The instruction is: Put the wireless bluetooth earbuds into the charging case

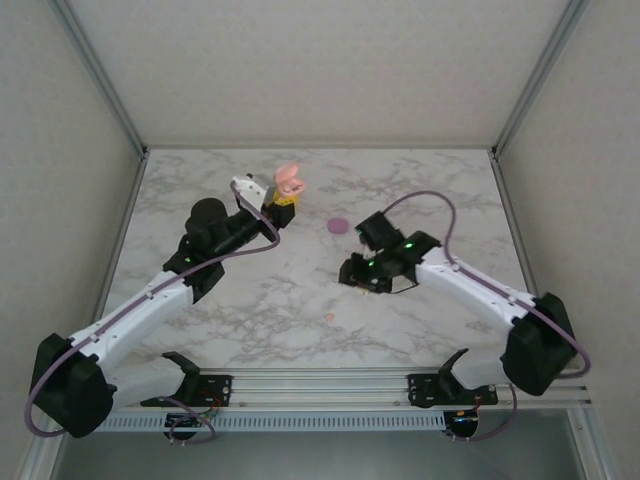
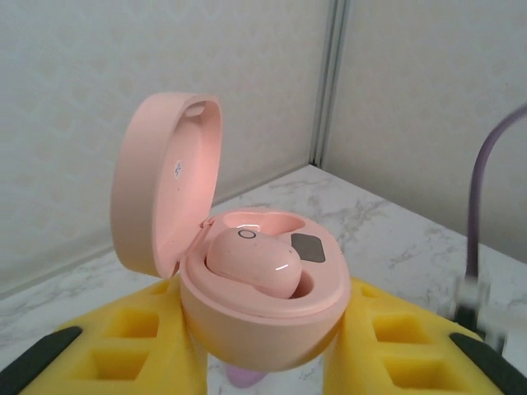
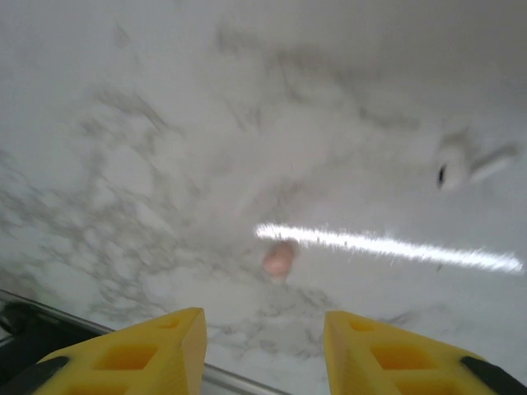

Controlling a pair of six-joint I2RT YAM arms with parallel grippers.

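My left gripper (image 1: pixel 283 205) is shut on a pink charging case (image 2: pixel 263 317), holding it above the table between yellow fingers (image 2: pixel 115 346). Its lid (image 2: pixel 165 181) stands open. One pink earbud (image 2: pixel 251 259) sits in the case, and the socket behind it looks empty. A second tiny pink earbud (image 1: pixel 325 317) lies loose on the marble. In the right wrist view that earbud (image 3: pixel 278 259) is just ahead of my right gripper (image 3: pixel 263 325), whose fingers stand apart with nothing between them. The right gripper (image 1: pixel 360 278) hovers low, up and to the right of the earbud.
A purple rounded case (image 1: pixel 337 226) lies on the table between the two grippers; a purple bit (image 2: pixel 243 377) shows under the held case. A blurred whitish small object (image 3: pixel 461 160) lies farther out in the right wrist view. The metal rail (image 1: pixel 320 385) runs along the near edge.
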